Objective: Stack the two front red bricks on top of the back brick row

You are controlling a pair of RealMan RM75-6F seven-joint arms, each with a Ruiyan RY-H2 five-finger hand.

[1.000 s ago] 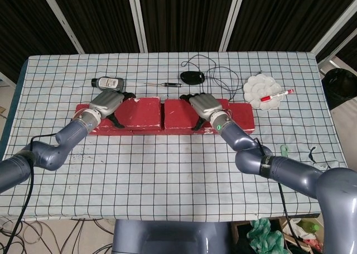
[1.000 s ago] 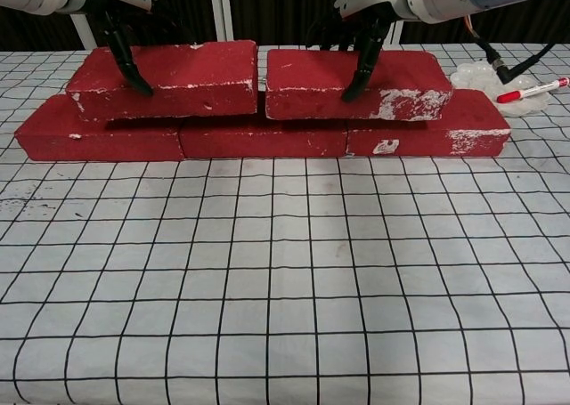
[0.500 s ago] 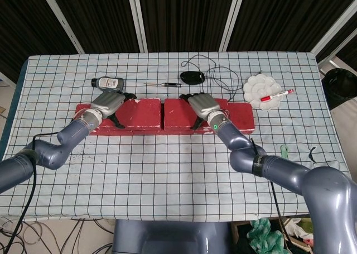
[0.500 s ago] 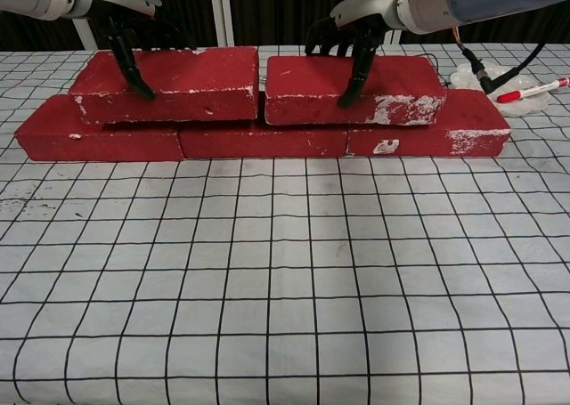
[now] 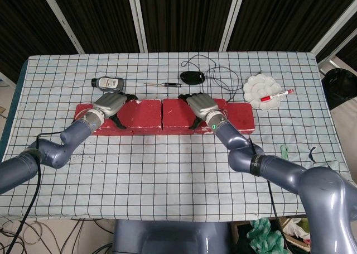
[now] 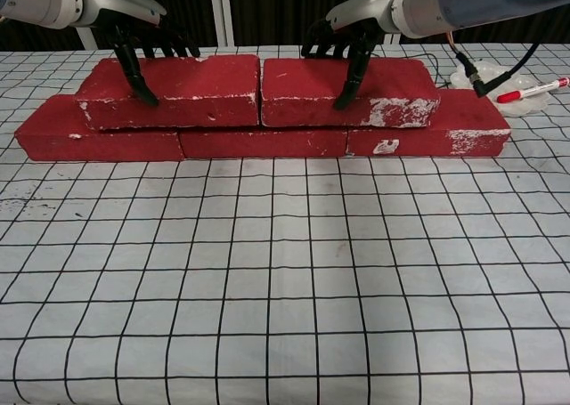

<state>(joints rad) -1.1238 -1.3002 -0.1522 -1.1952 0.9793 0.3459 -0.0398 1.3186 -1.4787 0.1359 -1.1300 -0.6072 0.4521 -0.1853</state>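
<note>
Both upper red rectangular bricks have sunk onto the back row of red bricks (image 6: 258, 141) — our left hand (image 6: 142, 44) grips one (image 6: 174, 91), our right hand (image 6: 347, 42) the other (image 6: 347, 89).

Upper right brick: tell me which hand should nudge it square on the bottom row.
Right. The right hand already grips the upper right brick, thumb draped over its front face. The left hand holds the upper left brick, so it is occupied and farther away.
</note>
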